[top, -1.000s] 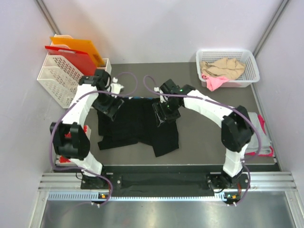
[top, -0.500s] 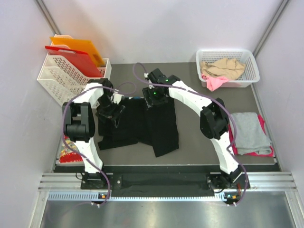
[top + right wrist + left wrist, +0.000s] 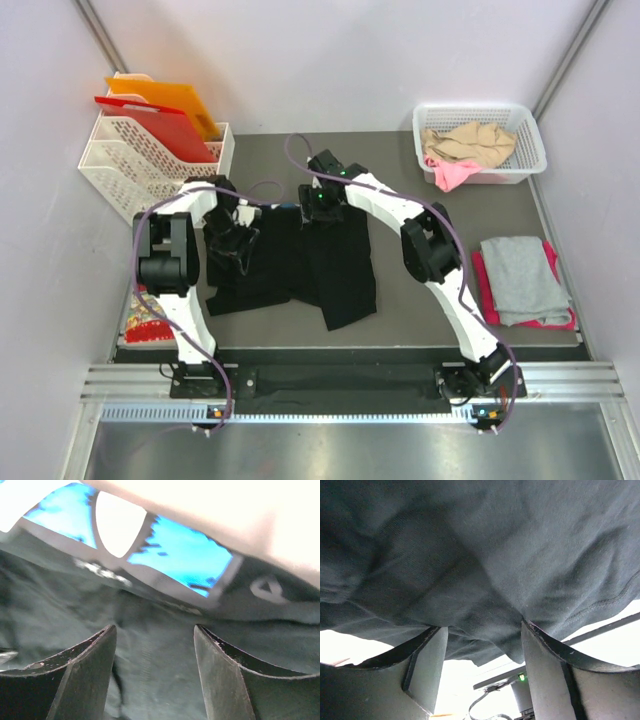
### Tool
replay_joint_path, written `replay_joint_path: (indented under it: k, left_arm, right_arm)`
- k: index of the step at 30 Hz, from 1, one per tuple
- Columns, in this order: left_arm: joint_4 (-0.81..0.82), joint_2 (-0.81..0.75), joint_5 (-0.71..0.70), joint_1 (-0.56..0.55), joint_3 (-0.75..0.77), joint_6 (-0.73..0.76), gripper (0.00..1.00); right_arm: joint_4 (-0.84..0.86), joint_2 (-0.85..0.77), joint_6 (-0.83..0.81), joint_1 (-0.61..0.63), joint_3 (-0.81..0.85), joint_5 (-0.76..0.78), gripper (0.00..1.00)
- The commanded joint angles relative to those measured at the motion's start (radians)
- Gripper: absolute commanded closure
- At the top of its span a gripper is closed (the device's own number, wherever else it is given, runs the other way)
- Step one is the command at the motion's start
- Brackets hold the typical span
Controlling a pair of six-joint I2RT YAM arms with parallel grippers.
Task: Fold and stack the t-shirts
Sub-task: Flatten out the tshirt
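Black t-shirt (image 3: 300, 265) is soft, limp and light; we would pinch its hem toward the table (image 3: 400, 170) far edge. Left gripper (image 3: 482, 630) is half-parted around cloth, and we cannot tell if it holds. Right gripper (image 3: 155, 635) is parted.

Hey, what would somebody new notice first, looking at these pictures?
The big black t-shirt spread at the centre of the table, with the left arm and right arm bent over its far edge. Next come the bright red and orange folders in the white rack at far left, and the white basket of beige and pink clothes at far right.
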Motion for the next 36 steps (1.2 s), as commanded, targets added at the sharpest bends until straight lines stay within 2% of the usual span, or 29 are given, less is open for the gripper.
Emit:
replay_joint_path:
  k: [1, 4, 7, 14, 17, 18, 19, 24, 28, 32, 36]
  left_arm:
    - [0.015, -0.072, 0.017, 0.0, -0.045, 0.013, 0.36]
    - [0.026, -0.098, 0.011, 0.0, -0.067, 0.021, 0.41]
    - [0.028, -0.103, 0.011, 0.0, -0.076, 0.027, 0.55]
    - [0.026, -0.104, 0.019, 0.0, -0.071, 0.03, 0.61]
    - [0.02, -0.106, 0.014, 0.0, -0.067, 0.038, 0.64]
    - [0.018, -0.109, 0.011, 0.0, -0.065, 0.039, 0.64]
    - [0.018, -0.115, 0.011, 0.0, -0.064, 0.041, 0.66]
    - [0.011, -0.132, 0.002, 0.002, -0.065, 0.053, 0.71]
    - [-0.005, -0.149, 0.005, 0.005, -0.045, 0.062, 0.81]
    - [-0.034, -0.161, 0.019, 0.006, -0.001, 0.065, 0.98]
    - [-0.071, -0.167, 0.025, 0.035, 0.062, 0.067, 1.0]
  right_arm:
    - [0.059, 0.028, 0.062, -0.008, 0.097, -0.046, 0.37]
    - [0.081, 0.04, 0.078, -0.007, 0.108, -0.056, 0.38]
    - [0.086, 0.043, 0.087, -0.005, 0.108, -0.06, 0.45]
    - [0.069, 0.077, 0.084, 0.0, 0.096, -0.065, 0.58]
    - [0.062, 0.079, 0.073, 0.003, 0.082, -0.05, 0.73]
    - [0.059, 0.079, 0.074, 0.001, 0.081, -0.037, 0.9]
    - [0.053, 0.073, 0.071, 0.003, 0.079, -0.031, 1.0]
    - [-0.003, -0.019, 0.021, 0.012, 0.073, 0.021, 1.0]
    - [-0.05, -0.249, -0.042, 0.018, 0.007, 0.082, 1.0]
    - [-0.113, -0.475, -0.094, 0.018, -0.157, 0.142, 1.0]
    - [-0.181, -0.677, -0.102, 0.016, -0.313, 0.174, 1.0]
